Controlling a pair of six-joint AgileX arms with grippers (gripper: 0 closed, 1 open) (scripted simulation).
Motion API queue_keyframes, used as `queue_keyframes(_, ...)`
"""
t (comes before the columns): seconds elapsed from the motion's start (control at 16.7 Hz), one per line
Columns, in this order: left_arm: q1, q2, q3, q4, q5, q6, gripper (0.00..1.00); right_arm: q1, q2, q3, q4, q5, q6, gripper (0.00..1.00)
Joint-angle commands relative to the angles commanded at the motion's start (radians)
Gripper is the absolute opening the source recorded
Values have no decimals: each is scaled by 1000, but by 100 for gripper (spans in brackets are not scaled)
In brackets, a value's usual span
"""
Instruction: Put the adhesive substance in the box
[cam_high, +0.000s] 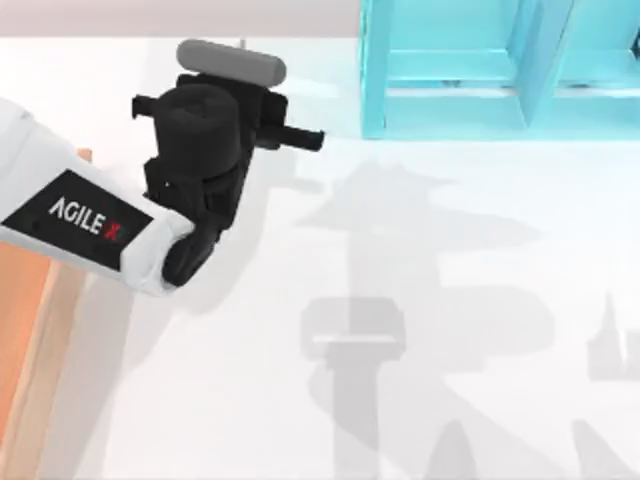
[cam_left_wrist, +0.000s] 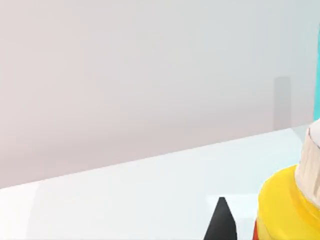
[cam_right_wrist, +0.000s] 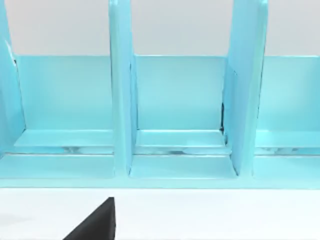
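Gripper on the left arm (cam_high: 215, 70) sits near the far edge of the table, toward the left side in the top view, with the black wrist and white forearm covering whatever is beneath it. Its wrist camera shows a yellow glue bottle (cam_left_wrist: 285, 205) very close to the lens, with its white ribbed cap (cam_left_wrist: 311, 165) and a sliver of red label, and one dark fingertip (cam_left_wrist: 221, 222) just beside it; whether the fingers are spread apart or pinching the bottle cannot be told. The wooden box (cam_high: 30, 330) lies along the left edge of the table, partly under the forearm. A turquoise shelf unit (cam_high: 500, 70) stands at the far right. The right arm's gripper (cam_right_wrist: 95, 222) faces that shelf and seems idle. The bottle is probably light, smooth plastic that may give a little when squeezed, so its wide yellow body looks the safest place to hold, not the tapering cap.
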Motion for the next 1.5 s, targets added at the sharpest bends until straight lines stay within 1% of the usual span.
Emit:
queue_keyframes(0.18, 93, -24, 89, -167, 190, 205, 0, 0, 0, 0, 0, 0, 0, 100)
queue_keyframes(0.42, 259, -56, 220, -460, 493, 550, 0, 0, 0, 0, 0, 0, 0, 100)
queue_keyframes(0.72, 509, -80, 362, -905, 887, 1042, 0, 0, 0, 0, 0, 0, 0, 100)
queue_keyframes(0.96, 727, -72, 425, -1300, 1169, 1447, 0, 0, 0, 0, 0, 0, 0, 100)
queue_keyframes(1.08, 836, -57, 437, -1501, 1288, 1641, 0, 0, 0, 0, 0, 0, 0, 100)
queue_keyframes(1.2, 942, -38, 435, -1695, 1389, 1822, 0, 0, 0, 0, 0, 0, 0, 100)
queue_keyframes(1.38, 1090, -5, 414, -1967, 1510, 2061, 0, 0, 0, 0, 0, 0, 0, 100)
queue_keyframes(1.5, 1179, 19, 390, -2131, 1572, 2198, 0, 0, 0, 0, 0, 0, 0, 100)
